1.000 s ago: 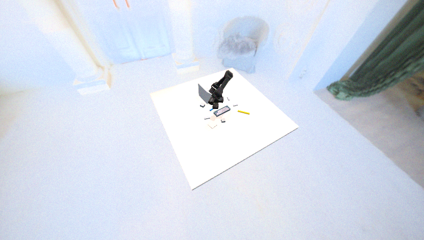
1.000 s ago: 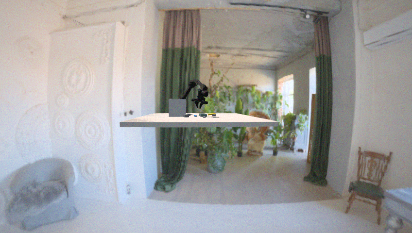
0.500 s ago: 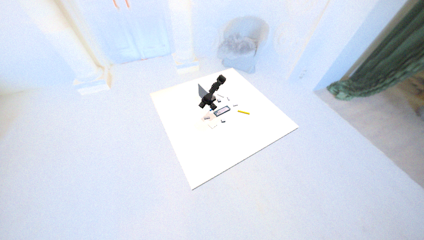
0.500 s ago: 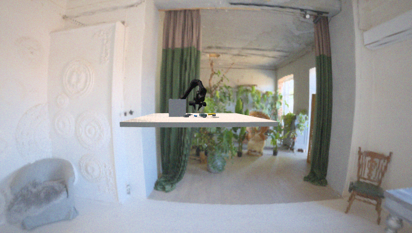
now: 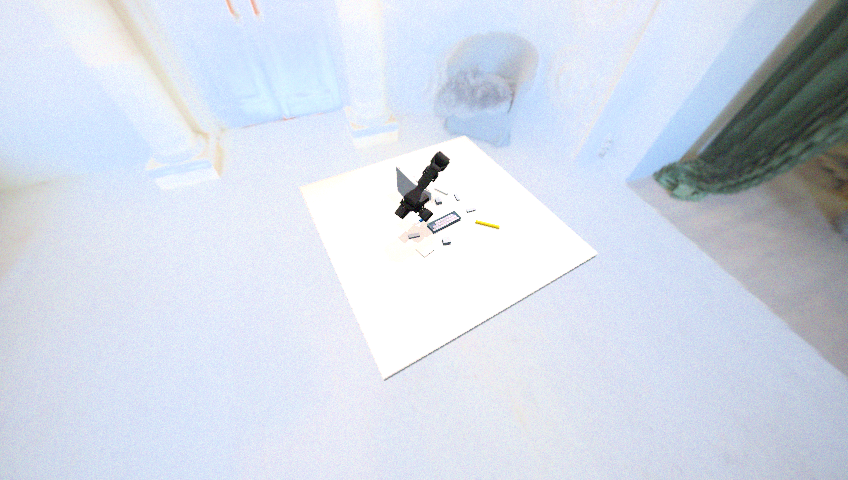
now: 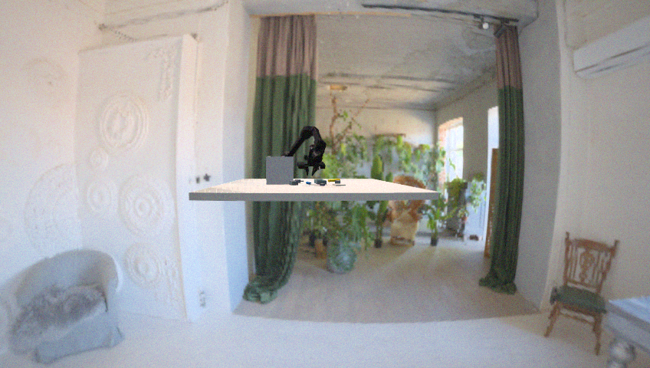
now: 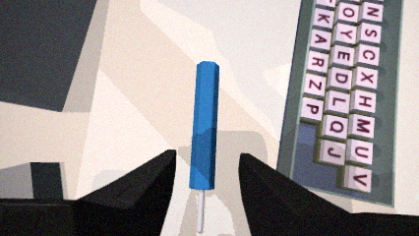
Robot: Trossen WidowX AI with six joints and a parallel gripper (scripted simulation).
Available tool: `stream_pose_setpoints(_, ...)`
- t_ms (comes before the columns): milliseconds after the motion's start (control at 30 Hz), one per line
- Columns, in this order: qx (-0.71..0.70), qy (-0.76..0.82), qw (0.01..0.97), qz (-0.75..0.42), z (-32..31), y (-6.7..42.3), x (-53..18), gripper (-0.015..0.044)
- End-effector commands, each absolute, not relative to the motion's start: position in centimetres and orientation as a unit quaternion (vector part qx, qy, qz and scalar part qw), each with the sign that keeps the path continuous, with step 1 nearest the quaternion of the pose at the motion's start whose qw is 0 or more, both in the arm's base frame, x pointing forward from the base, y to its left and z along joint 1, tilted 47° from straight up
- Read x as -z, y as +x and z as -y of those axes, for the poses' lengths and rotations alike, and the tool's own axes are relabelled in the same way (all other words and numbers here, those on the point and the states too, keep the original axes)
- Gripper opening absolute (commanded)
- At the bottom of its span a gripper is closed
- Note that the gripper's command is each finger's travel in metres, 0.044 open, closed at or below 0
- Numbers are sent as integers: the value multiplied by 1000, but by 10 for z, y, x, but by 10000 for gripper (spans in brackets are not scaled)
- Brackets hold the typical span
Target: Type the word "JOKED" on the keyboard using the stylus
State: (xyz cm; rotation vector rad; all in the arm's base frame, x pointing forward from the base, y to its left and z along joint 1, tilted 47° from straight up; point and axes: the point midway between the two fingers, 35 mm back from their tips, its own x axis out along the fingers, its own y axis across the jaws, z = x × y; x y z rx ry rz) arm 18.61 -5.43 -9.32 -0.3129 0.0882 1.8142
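Note:
The blue stylus [image 7: 205, 123] [image 5: 421, 220] [image 6: 309, 182] lies flat on the white desk [image 5: 476, 297] [image 6: 274, 195], its thin metal tip pointing toward the wrist camera. My gripper [image 7: 208, 159] [image 5: 416, 215] [image 6: 313, 171] is open and hovers just above it, one black finger on each side of the stylus's lower end, not touching it. The keyboard [image 7: 297, 152] [image 5: 443, 222] [image 6: 320, 182] lies close on the right of the stylus, with scrambled letter keys; its J key [image 7: 333, 151] is near the closest end in the wrist view.
A grey box [image 5: 404, 181] [image 6: 279, 169] stands beside the arm. A yellow bar [image 5: 486, 224] [image 6: 334, 180] lies beyond the keyboard. Several small grey and white blocks lie around the keyboard.

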Motion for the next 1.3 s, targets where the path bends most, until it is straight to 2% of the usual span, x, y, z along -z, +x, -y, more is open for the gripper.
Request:
stream_pose_setpoints(0,-783,-134,606,-36,51,185,96,150)
stream_pose_setpoints(1267,-783,-134,606,-35,31,181,116,150)
